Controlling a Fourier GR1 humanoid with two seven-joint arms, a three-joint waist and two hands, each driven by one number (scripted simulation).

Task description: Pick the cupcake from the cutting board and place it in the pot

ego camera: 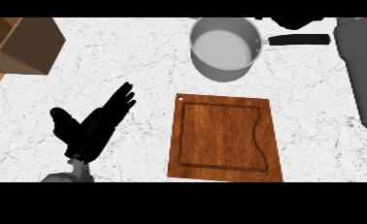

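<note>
Well, left hand (pixel 90 126) rests open and empty, right hand (pixel 290 22) grip unreadable, so it should centre over the pot (pixel 222 72) before lowering.

Left hand (pixel 90 128) open, fingers (pixel 122 99) straight, right forearm (pixel 351 63) along right edge

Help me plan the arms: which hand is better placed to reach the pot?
Right, probably. The right hand shows at the top edge, just beyond the handle of the pot, while the left hand rests open at the lower left, left of the cutting board. No cupcake shows.
</note>
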